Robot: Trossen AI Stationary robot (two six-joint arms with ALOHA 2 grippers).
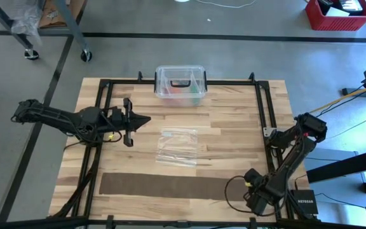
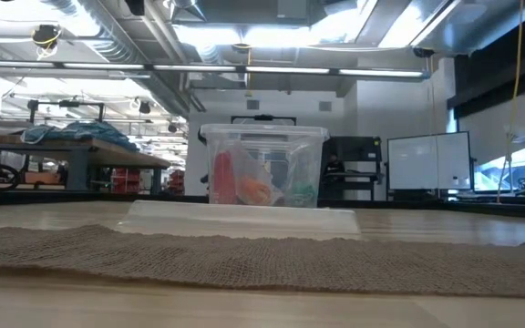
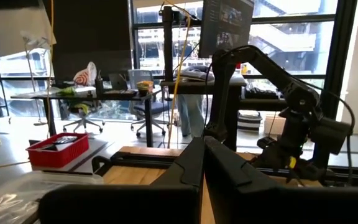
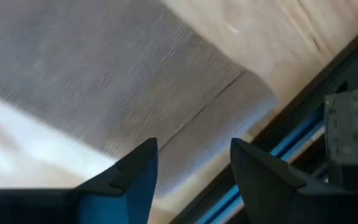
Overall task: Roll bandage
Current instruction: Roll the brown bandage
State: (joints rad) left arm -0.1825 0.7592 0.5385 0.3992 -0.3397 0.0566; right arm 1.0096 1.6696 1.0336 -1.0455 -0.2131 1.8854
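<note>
The dark brown bandage (image 1: pixel 164 186) lies flat and at full length along the table's near side; it also shows in the low view (image 2: pixel 244 260). Its right end (image 4: pixel 229 106) looks folded over a short way. My right gripper (image 1: pixel 249 183) stands open over that end, pointing down, with one finger on either side of the fold in the right wrist view (image 4: pixel 192 163). My left gripper (image 1: pixel 146 119) is shut and empty, level above the table's left middle, far from the bandage; its fingers show together in the left wrist view (image 3: pixel 202 163). My right gripper stands open over the bandage's folded right end (image 4: pixel 216 118), coming from above. Whether its fingertips touch the fabric, I cannot tell.
A clear plastic box (image 1: pixel 180 84) with a black handle stands at the far middle edge, also in the low view (image 2: pixel 264 169). A clear plastic bag (image 1: pixel 176 146) lies flat at the table's middle. Black frame rails (image 1: pixel 262 108) run round the tabletop.
</note>
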